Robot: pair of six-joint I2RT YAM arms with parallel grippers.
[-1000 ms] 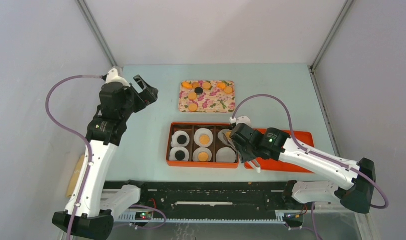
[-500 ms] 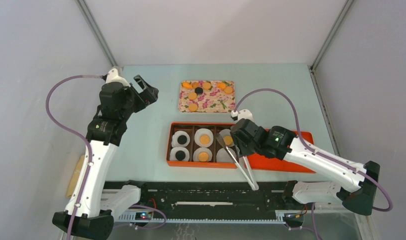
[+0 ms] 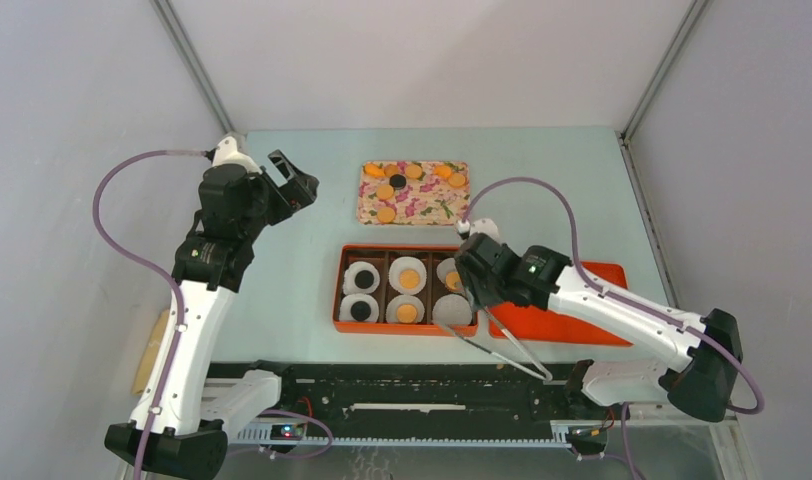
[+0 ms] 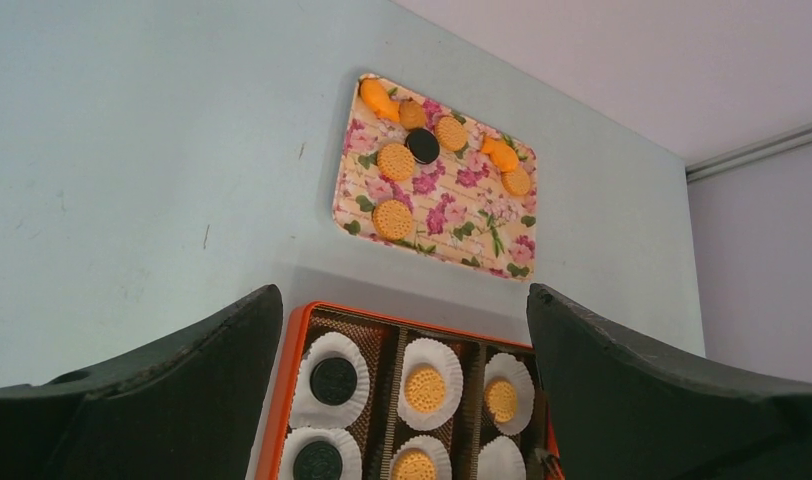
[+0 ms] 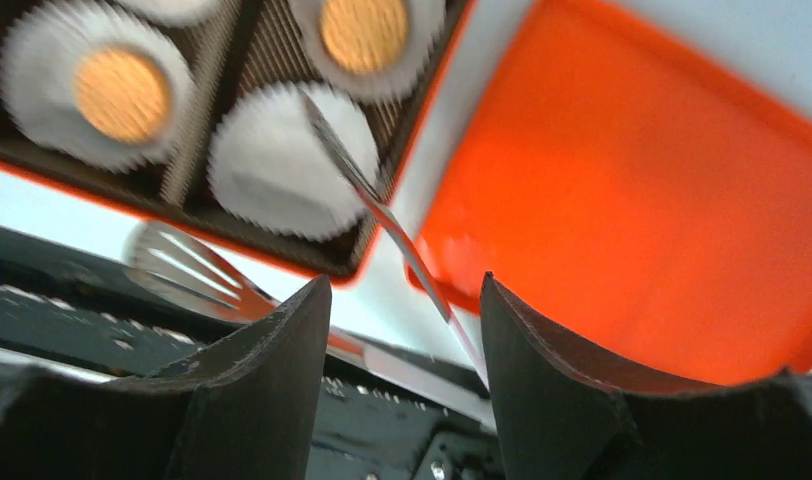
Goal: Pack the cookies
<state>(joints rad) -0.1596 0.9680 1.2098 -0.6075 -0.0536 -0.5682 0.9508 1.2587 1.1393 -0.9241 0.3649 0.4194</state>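
On the left, my left end effector (image 3: 295, 182) hung high above the worktop (image 3: 282, 262), its jaws spread about as wide as they go and holding nothing.

Further in, at the far side, the flowered tray (image 4: 462, 225) lay flat. The loose cookies (image 4: 396, 160) on it were several orange-tan ones and a single black cookie (image 4: 422, 146), bunched toward its left and far edges.

Nearer to me sat the orange box (image 3: 338, 292), divided into six compartments with a white paper liner in each. The two left liners each held a black packed cookie (image 4: 333, 380). The two middle ones and the far right one each held an orange-tan cookie. The empty liner (image 5: 282, 160) was in the near right compartment.

Metal tongs (image 3: 517, 352) were splayed open at the box's near right corner. One tip reached over the empty liner, and the joined end pointed at the black rail in front.

My right end effector (image 5: 404, 285) hovered low over that corner with its jaws partly apart. I saw nothing clamped between them. The wrist view was blurred, so I could not tell whether a finger touched the tongs.

Just beside the box on the right lay the flat orange lid (image 5: 632, 180).
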